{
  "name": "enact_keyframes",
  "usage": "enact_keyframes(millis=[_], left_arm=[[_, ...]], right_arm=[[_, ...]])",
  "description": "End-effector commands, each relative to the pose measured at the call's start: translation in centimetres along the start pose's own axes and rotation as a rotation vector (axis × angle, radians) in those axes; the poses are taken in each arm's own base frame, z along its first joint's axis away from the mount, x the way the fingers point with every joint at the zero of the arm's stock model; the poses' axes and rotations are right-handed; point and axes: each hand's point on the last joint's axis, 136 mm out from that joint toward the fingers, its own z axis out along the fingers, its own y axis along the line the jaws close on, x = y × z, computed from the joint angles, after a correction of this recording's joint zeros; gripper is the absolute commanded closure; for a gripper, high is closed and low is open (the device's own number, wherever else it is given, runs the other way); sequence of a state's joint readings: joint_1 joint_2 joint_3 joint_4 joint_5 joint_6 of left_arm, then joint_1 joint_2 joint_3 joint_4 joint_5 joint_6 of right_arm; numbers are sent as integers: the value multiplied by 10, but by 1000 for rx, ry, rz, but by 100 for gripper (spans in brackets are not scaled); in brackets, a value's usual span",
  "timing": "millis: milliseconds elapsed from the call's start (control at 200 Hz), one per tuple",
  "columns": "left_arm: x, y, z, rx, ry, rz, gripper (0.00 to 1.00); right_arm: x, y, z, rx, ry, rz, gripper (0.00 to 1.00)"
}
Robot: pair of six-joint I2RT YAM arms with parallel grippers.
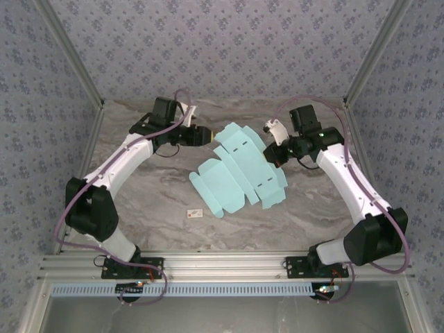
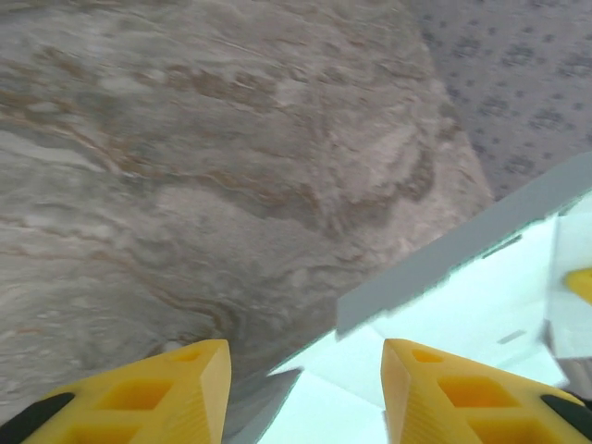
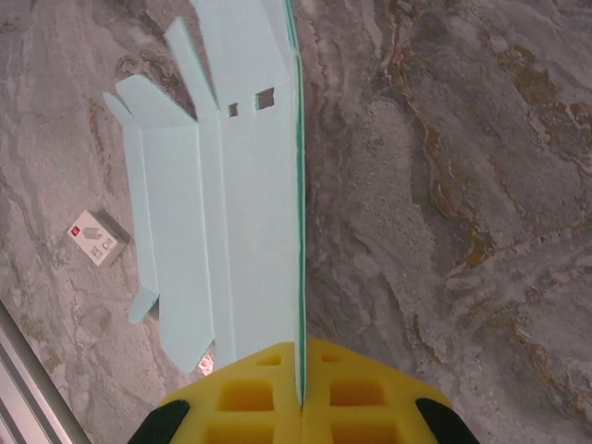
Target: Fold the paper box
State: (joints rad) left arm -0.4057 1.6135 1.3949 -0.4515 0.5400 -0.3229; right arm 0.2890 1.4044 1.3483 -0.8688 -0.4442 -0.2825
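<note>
The paper box (image 1: 236, 173) is a flat mint die-cut sheet with flaps and slots, lying mid-table with its right side lifted. My left gripper (image 1: 207, 137) sits at the sheet's far left corner. In the left wrist view its jaws (image 2: 305, 356) stand apart, and the sheet's corner (image 2: 462, 305) shows between and beyond the yellow fingers (image 2: 176, 388) without touching them. My right gripper (image 1: 275, 154) is at the sheet's right edge. The right wrist view has its jaws (image 3: 301, 356) pressed together on the thin edge of the sheet (image 3: 250, 213), which runs straight away from the fingers.
A tiny white tag with a red mark (image 1: 195, 213) lies on the marble table (image 1: 152, 194) in front of the sheet, also seen as the tag (image 3: 95, 238). Patterned walls enclose the table at the back and sides. An aluminium rail (image 1: 222, 263) runs along the near edge.
</note>
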Motion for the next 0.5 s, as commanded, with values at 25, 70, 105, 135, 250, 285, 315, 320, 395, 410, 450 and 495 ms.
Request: enact_keyframes(millis=[25,70,105,135,250,285,315,320,395,410,450,495], left_arm=[[-4,12,-15,-114,-59,17,52],[-3,8,-17,-111,-77,27,52],[0,6,-17,-109,-87,35,51],[3,2,-17,-100,-95,46,51],[21,-22,-1,-27,-110,120,51],[28,-31,8,1,-110,152,51],[36,-38,17,22,-104,177,51],[37,-39,18,25,-103,181,51],[52,-54,43,67,-89,220,51],[54,-56,48,74,-84,226,51],[62,-61,64,91,-67,243,51],[66,-66,79,108,-63,256,51]], right_arm=[[8,-8,3,0,81,71,100],[9,-14,6,13,96,83,100],[10,-19,10,21,111,91,100],[10,-22,12,28,125,96,100],[11,-38,24,37,174,125,100],[13,-42,30,35,200,131,100],[14,-46,33,34,217,133,100],[15,-46,34,32,222,134,100],[17,-54,44,20,257,151,100],[18,-56,46,17,264,155,100],[19,-58,51,9,275,160,100],[19,-61,55,3,283,167,100]])
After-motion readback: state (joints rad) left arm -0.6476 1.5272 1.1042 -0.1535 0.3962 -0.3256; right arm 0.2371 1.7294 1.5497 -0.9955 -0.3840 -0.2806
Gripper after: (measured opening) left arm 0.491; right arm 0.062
